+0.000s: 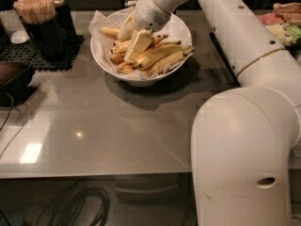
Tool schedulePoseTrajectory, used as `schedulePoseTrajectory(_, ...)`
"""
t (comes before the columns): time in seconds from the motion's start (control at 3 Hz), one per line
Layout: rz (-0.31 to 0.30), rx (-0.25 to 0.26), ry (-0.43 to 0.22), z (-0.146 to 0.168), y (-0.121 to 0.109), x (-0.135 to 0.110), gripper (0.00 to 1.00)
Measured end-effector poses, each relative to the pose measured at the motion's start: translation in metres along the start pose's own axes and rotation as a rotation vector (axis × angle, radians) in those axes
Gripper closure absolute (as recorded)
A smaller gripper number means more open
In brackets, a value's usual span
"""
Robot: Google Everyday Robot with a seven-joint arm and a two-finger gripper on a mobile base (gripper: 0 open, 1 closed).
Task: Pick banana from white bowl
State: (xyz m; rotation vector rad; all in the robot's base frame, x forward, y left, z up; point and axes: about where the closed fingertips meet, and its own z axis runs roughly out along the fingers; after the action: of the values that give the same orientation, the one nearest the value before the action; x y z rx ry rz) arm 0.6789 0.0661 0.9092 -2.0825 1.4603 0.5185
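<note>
The white bowl (101, 55), lined with crinkled white paper, stands at the back middle of the grey table and holds several yellow bananas. A long curved speckled banana (160, 54) lies across the bowl's right half, with a dark tip near the right rim. My gripper (132, 37) reaches down from the white arm into the middle of the bowl. It sits among the bananas, just left of the long one. The bananas under it are partly hidden.
A black holder full of wooden sticks (36, 13) stands on a black mat at the back left. A dark object (11, 76) sits at the left edge. A tray of food (282, 25) lies at the back right. My arm's base (240, 159) fills the front right.
</note>
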Motion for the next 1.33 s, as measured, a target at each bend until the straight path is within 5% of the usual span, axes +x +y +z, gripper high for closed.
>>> schedulePoseTrajectory(0.33,0.024,-0.007,0.0,0.0035,0.0021,0.0066,0.4)
schedulePoseTrajectory(1.33,0.052,-0.011,0.007,0.0,0.0081,0.0135,1.0)
